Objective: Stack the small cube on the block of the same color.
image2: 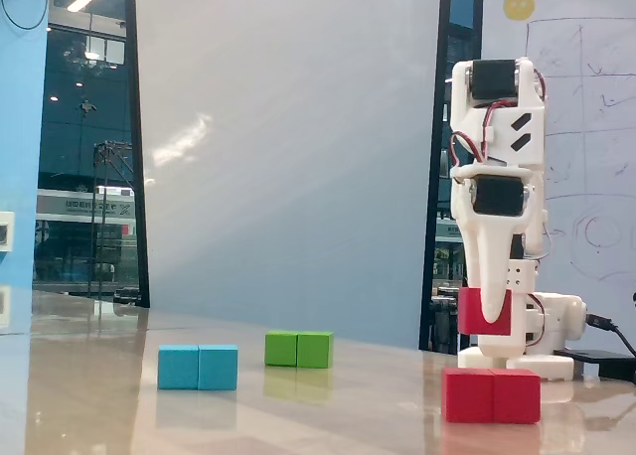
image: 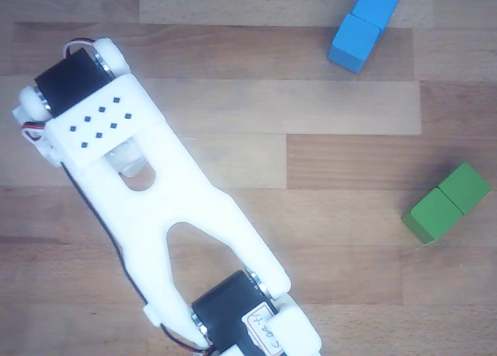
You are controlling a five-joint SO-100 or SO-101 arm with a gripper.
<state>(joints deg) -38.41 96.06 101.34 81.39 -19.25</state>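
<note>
We had the gripper (image2: 485, 314) clenched on the small cube (image2: 484, 312), hovering just above the block (image2: 491, 395); best lower straight, square to one half.

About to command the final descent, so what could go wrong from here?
The small red cube, held in the gripper, hangs above the red block with a gap left. It seems to sit just left of the block's middle, so it may land off-centre or overhang. The other view's arm hides both, so alignment in depth cannot be checked.
</note>
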